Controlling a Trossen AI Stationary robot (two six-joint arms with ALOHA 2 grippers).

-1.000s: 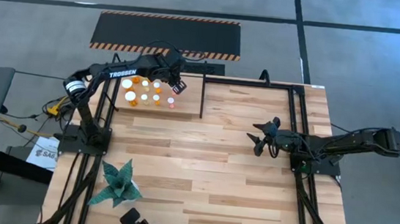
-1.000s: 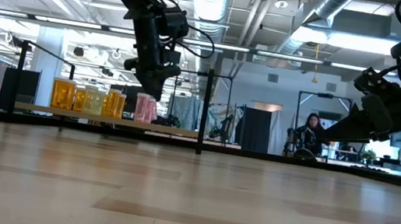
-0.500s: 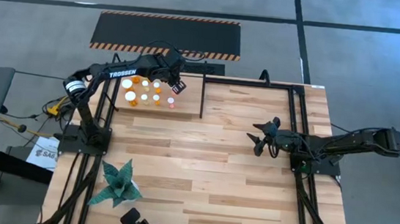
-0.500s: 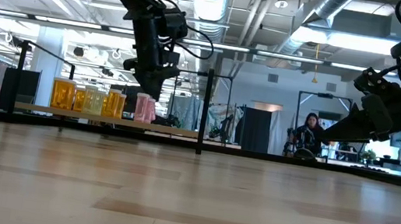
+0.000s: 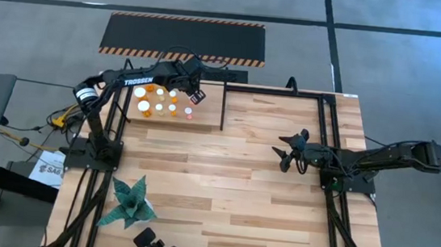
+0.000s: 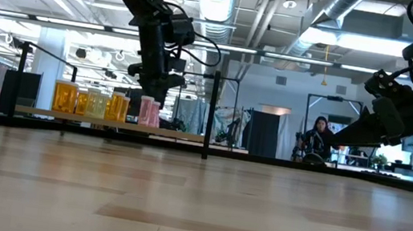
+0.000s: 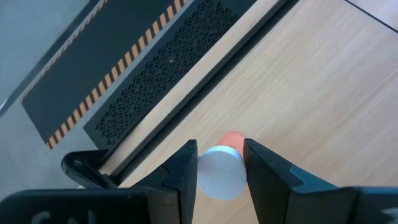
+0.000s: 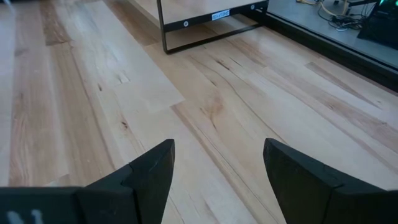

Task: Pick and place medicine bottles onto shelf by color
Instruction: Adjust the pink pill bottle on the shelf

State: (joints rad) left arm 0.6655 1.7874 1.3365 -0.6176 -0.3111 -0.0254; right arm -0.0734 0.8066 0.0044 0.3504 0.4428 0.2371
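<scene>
The shelf (image 5: 205, 115), a light wooden board with black posts, stands at the table's far left. Several medicine bottles (image 5: 158, 101) with white caps stand on it: orange and amber ones (image 6: 87, 103) toward the left, pinkish-red ones (image 6: 148, 112) beside them. My left gripper (image 5: 196, 96) hangs over the shelf's right part, shut on a pinkish-red bottle (image 7: 232, 138) with a white cap. My right gripper (image 5: 286, 156) waits open over the table's right half, with nothing between its fingers (image 8: 149, 177). My left gripper pinches the bottle's white cap (image 7: 219, 179) between its two fingers, one on each side. The fingers come slanting down from above. The pinkish-red body shows beyond the cap, over the shelf board. Whether its foot rests on the board, I cannot tell.
A black post (image 5: 223, 106) marks the shelf's right end. A black panel with hazard-striped edges (image 5: 184, 37) lies beyond the far edge. A green spiky-leaved potted plant (image 5: 130, 202) sits near the left front. A person (image 6: 318, 139) shows in the room behind.
</scene>
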